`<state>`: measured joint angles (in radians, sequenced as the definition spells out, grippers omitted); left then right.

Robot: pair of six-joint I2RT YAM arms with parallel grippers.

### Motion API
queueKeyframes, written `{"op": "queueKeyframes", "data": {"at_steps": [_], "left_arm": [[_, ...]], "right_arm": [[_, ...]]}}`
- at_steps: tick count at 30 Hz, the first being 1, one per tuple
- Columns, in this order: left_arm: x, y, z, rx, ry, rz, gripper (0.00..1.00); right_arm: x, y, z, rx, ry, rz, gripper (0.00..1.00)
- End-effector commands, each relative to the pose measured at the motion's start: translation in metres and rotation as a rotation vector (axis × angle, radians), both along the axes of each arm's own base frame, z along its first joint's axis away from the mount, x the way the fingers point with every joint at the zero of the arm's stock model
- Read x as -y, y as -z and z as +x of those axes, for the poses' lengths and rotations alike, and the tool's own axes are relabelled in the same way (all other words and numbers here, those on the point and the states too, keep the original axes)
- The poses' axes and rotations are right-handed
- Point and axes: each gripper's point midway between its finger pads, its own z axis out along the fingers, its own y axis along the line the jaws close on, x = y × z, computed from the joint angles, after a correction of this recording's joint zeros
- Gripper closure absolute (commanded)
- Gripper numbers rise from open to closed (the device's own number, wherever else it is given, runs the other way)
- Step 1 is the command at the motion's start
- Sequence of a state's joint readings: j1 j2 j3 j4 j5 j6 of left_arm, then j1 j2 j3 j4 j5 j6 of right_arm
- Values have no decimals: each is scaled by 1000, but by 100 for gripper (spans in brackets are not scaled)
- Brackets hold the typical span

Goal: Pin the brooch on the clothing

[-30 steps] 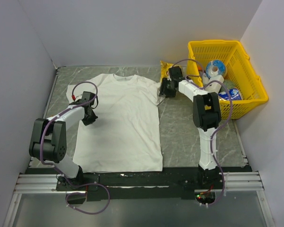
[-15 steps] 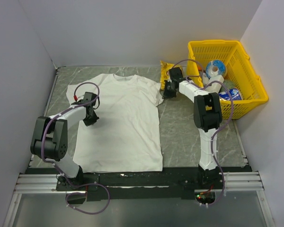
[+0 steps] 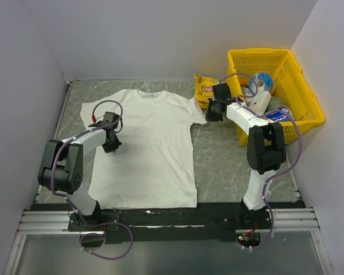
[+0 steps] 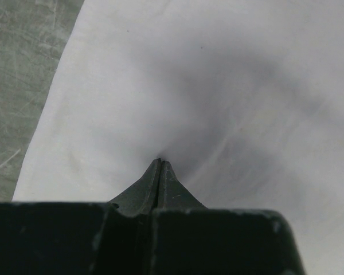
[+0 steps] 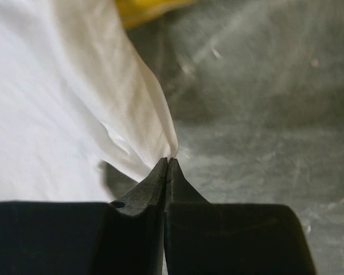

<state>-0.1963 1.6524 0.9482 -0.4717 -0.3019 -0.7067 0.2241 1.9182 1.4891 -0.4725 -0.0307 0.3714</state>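
Note:
The clothing, a white T-shirt, lies flat on the grey marbled table. My left gripper is shut with its tips pressed on the shirt's left side, near its edge; in the left wrist view the closed tips touch white cloth with faint folds running to them. My right gripper is shut on the tip of the shirt's right sleeve, drawn out to the right; the right wrist view shows the tips pinching the sleeve corner. The brooch is out of view.
A yellow crisp bag lies just behind the right gripper, also at the top of the right wrist view. A yellow basket with several items stands at the back right. Grey walls close in the table on three sides.
The right gripper has shut on the sleeve tip and moved right, pulling the sleeve outward and uncovering the crisp bag. The left gripper has stayed shut in place.

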Motion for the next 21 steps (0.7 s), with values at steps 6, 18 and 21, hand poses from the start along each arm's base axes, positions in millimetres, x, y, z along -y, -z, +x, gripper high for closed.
{"op": "queueKeyframes", "data": {"at_steps": [6,18,21], "left_arm": [[9,-2,10,21,37,-18,99],[23,-25,35,106,93,-61,99],[46,-55,65,199,183,-126,99]], "right_arm": [[25,54,-60,-169,80,-51,93],[9,9,-46,-28,-26,-14,21],[-5,-8,-39,1,-67,9,20]]}}
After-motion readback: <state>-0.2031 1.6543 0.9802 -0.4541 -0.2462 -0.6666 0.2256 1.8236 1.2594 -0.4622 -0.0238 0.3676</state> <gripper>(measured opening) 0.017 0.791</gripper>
